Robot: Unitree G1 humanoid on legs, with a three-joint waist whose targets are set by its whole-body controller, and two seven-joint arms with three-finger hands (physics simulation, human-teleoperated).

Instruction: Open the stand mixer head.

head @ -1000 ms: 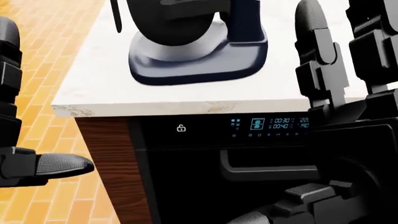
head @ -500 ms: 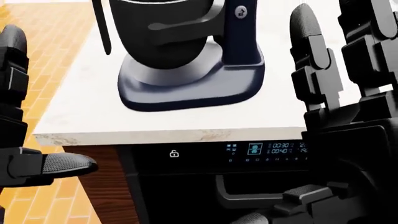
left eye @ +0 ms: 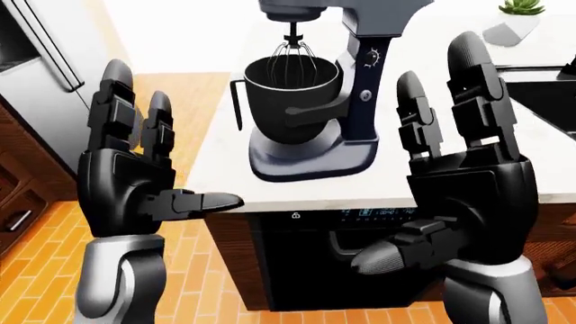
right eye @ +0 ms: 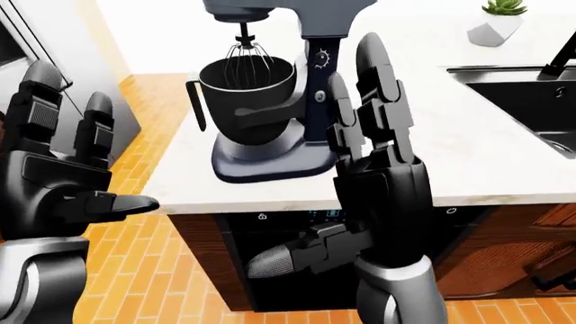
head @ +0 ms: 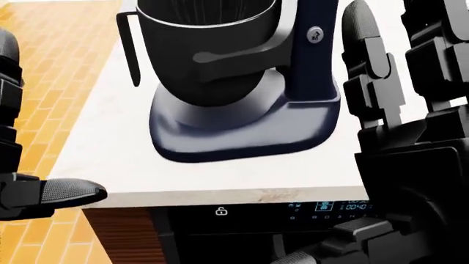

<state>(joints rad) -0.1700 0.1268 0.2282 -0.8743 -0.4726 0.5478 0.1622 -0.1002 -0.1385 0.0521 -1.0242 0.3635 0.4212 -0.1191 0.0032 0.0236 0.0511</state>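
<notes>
A dark navy stand mixer (left eye: 360,67) stands on the white counter (left eye: 225,182) near its left corner, with a black bowl (left eye: 288,84) and a wire whisk (left eye: 292,54) hanging into it. Its head (left eye: 297,8) is lowered over the bowl and partly cut off by the top edge. My left hand (left eye: 148,175) is raised, open, palm toward the mixer, left of the counter and apart from it. My right hand (left eye: 454,182) is also open, fingers spread upright, just right of the mixer column and not touching it.
Below the counter sits a black oven (left eye: 360,229) with a lit display. A sink (right eye: 531,88) and a small potted plant (right eye: 495,20) lie to the right. A steel fridge (left eye: 36,74) stands at the left. Orange brick floor (left eye: 207,283) lies below.
The head view has shifted: the mixer sits lower and larger in frame, and the oven panel has dropped toward the bottom. Both hands stay raised and open.
</notes>
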